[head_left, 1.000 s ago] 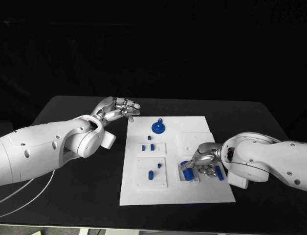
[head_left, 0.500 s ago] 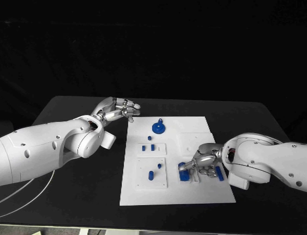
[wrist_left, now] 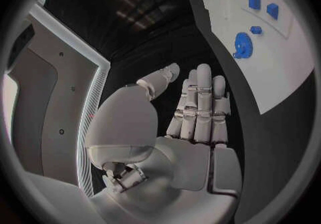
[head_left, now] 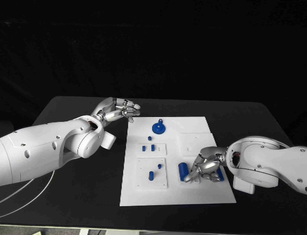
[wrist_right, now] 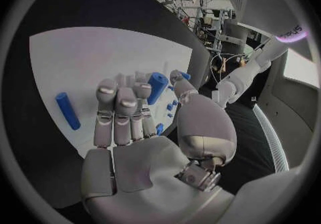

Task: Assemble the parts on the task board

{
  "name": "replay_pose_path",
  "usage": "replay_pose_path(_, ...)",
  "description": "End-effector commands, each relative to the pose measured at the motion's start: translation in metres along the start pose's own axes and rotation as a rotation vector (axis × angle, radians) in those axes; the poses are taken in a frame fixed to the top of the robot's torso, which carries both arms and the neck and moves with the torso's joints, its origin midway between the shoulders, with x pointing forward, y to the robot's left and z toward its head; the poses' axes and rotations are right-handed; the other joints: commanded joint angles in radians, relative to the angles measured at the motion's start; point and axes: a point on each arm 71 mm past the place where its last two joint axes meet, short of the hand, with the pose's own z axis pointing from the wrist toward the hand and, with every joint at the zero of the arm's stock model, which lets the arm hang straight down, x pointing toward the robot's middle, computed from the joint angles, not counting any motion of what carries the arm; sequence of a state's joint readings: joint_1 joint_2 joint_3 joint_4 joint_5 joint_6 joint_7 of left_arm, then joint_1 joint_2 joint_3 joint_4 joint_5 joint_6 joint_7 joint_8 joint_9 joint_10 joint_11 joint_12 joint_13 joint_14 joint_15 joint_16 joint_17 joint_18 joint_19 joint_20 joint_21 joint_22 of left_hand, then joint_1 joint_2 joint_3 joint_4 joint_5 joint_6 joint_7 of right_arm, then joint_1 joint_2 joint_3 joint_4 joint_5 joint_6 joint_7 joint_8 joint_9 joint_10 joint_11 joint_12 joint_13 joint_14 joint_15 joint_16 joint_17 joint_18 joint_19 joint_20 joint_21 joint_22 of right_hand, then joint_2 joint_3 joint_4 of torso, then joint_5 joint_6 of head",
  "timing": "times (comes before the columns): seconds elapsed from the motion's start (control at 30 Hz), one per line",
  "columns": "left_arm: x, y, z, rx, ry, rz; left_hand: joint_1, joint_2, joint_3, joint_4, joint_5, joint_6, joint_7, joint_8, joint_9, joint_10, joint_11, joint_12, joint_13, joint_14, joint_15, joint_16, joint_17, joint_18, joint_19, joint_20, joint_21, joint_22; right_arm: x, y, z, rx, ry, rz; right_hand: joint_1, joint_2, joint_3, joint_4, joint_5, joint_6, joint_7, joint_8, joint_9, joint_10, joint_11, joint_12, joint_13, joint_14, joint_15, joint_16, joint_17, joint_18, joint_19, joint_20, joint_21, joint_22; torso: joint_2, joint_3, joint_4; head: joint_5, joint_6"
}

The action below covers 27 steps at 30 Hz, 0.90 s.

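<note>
Head view: the task board point(head_left: 196, 193) is lying mid-table point(head_left: 69, 112). The right hand point(head_left: 204, 169) is hovering over the board's right side, by a blue cylinder point(head_left: 184, 170) lying flat; whether it is touching the part cannot be told. The left hand point(head_left: 117, 109) is hanging off the board's far left corner, fingers loosely curled, holding nothing. A blue round part point(head_left: 158, 128) is sitting near the far edge.

Left wrist view: the left hand point(wrist_left: 194, 112) is showing fingers straight and pressed together, empty.

Right wrist view: the right hand point(wrist_right: 127, 117) is spreading over the board, a blue cylinder point(wrist_right: 157, 87) sitting below its fingertips, apparently not yet clasped. Another blue cylinder point(wrist_right: 67, 110) is lying apart.

Advice: probably close thumb and finger squarely across the cylinder before lifting.
</note>
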<state>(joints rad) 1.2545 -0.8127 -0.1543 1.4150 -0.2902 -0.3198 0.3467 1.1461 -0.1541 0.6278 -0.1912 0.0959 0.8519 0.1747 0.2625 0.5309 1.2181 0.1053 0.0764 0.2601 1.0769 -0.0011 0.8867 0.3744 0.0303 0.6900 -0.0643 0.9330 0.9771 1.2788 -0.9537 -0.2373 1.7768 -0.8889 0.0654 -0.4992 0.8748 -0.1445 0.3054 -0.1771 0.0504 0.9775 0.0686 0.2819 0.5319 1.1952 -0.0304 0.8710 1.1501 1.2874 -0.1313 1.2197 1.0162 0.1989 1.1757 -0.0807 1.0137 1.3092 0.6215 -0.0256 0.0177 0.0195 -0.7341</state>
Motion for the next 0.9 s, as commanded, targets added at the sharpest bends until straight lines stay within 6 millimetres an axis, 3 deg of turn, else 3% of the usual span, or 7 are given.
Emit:
replay_pose_path(0.03, 0.0017, -0.0012, 0.0005, 0.006, 0.011, -0.010, -0.009, 0.002, 0.001, 0.006, -0.004, -0.007, 0.000, 0.006, -0.002, -0.009, -0.002, -0.007, 0.001, 0.005, -0.001, -0.007, 0.001, -0.001, 0.005, -0.036, -0.004, 0.001, 0.0024, 0.0010, -0.0007, -0.024, 0.022, -0.050, 0.014, 0.005, -0.001, -0.017, 0.001, 0.032, 0.019, -0.003, -0.001, 0.000, 0.006, -0.002, -0.001, 0.006, 0.000, -0.004, 0.002, 0.063, 0.000, 0.011, -0.003, 0.009, 0.000, -0.0001, -0.0001, 0.000, -0.001)
replay_pose_path(0.43, 0.0011, -0.0009, 0.0004, 0.005, 0.010, -0.009, -0.010, 0.002, 0.001, 0.008, -0.005, -0.007, 0.000, 0.006, -0.002, -0.009, -0.001, -0.007, 0.001, 0.005, -0.001, -0.008, 0.002, -0.001, 0.005, -0.035, -0.004, 0.001, 0.0008, -0.0023, -0.0003, -0.002, 0.019, -0.047, 0.006, 0.025, 0.014, -0.015, 0.002, 0.039, 0.019, -0.003, -0.003, 0.004, 0.005, -0.002, -0.004, 0.010, 0.000, -0.007, 0.003, 0.063, 0.007, 0.017, -0.005, 0.007, 0.000, -0.0011, 0.0013, -0.002, -0.006)
replay_pose_path(0.6, 0.0008, -0.0008, 0.0002, 0.003, 0.008, -0.009, -0.011, 0.002, 0.001, 0.009, -0.005, -0.007, 0.000, 0.006, -0.002, -0.009, -0.001, -0.006, 0.001, 0.005, -0.001, -0.008, 0.003, -0.001, 0.005, -0.035, -0.004, 0.002, 0.0017, -0.0016, 0.0003, -0.001, 0.032, -0.054, -0.044, 0.083, 0.049, 0.029, 0.270, 0.042, 0.018, -0.006, -0.005, 0.005, 0.006, -0.001, -0.005, 0.011, 0.002, -0.007, 0.007, 0.063, 0.007, 0.021, -0.002, 0.012, 0.000, -0.0012, 0.0008, -0.002, -0.008)
replay_pose_path(0.77, 0.0019, -0.0008, 0.0003, -0.001, 0.011, -0.010, -0.012, 0.001, 0.000, 0.010, -0.006, -0.006, 0.000, 0.007, -0.002, -0.008, -0.001, -0.006, 0.002, 0.004, 0.000, -0.009, 0.003, -0.002, 0.004, -0.035, -0.005, 0.002, 0.0030, -0.0013, 0.0010, -0.001, 0.054, -0.058, -0.041, 0.136, 0.091, 0.016, 0.398, 0.046, 0.020, -0.007, -0.005, 0.005, 0.006, 0.002, -0.004, 0.013, 0.002, -0.007, 0.011, 0.063, 0.006, 0.025, 0.005, 0.017, 0.000, -0.0007, 0.0012, -0.002, -0.009)
replay_pose_path(0.8, 0.0017, -0.0007, 0.0004, -0.001, 0.011, -0.010, -0.012, 0.000, 0.000, 0.010, -0.006, -0.006, 0.000, 0.007, -0.002, -0.008, -0.001, -0.006, 0.002, 0.003, 0.000, -0.010, 0.004, -0.002, 0.003, -0.035, -0.005, 0.002, 0.0036, -0.0015, 0.0010, 0.002, 0.062, -0.060, -0.034, 0.142, 0.122, 0.021, 0.391, 0.047, 0.020, -0.007, -0.006, 0.005, 0.005, 0.002, -0.005, 0.013, 0.002, -0.008, 0.012, 0.063, 0.005, 0.026, 0.005, 0.016, 0.000, -0.0004, 0.0016, -0.001, -0.009)
replay_pose_path(0.87, 0.0008, -0.0004, 0.0004, -0.002, 0.008, -0.008, -0.012, 0.000, 0.000, 0.010, -0.006, -0.006, -0.001, 0.007, -0.002, -0.009, -0.001, -0.006, 0.002, 0.003, 0.000, -0.010, 0.004, -0.002, 0.003, -0.035, -0.006, 0.002, 0.0043, -0.0018, 0.0011, 0.003, 0.077, -0.062, 0.015, 0.053, 0.484, 0.108, 0.094, 0.050, 0.024, -0.009, -0.006, 0.004, 0.012, -0.002, -0.007, 0.010, 0.001, -0.010, 0.015, 0.060, -0.003, 0.027, -0.004, 0.012, 0.000, -0.0003, 0.0012, -0.001, -0.009)
replay_pose_path(0.9, 0.0007, -0.0004, 0.0004, -0.002, 0.007, -0.008, -0.012, 0.000, 0.000, 0.010, -0.006, -0.006, -0.001, 0.007, -0.002, -0.009, -0.001, -0.006, 0.002, 0.003, 0.000, -0.010, 0.004, -0.002, 0.003, -0.035, -0.006, 0.002, 0.0044, -0.0017, 0.0011, 0.003, 0.077, -0.062, -0.020, 0.059, 0.498, 0.107, 0.151, 0.048, 0.023, -0.010, -0.007, 0.006, 0.012, 0.002, -0.006, 0.013, 0.008, -0.008, 0.016, 0.058, 0.007, 0.032, 0.008, 0.017, 0.000, -0.0003, 0.0012, -0.001, -0.009)
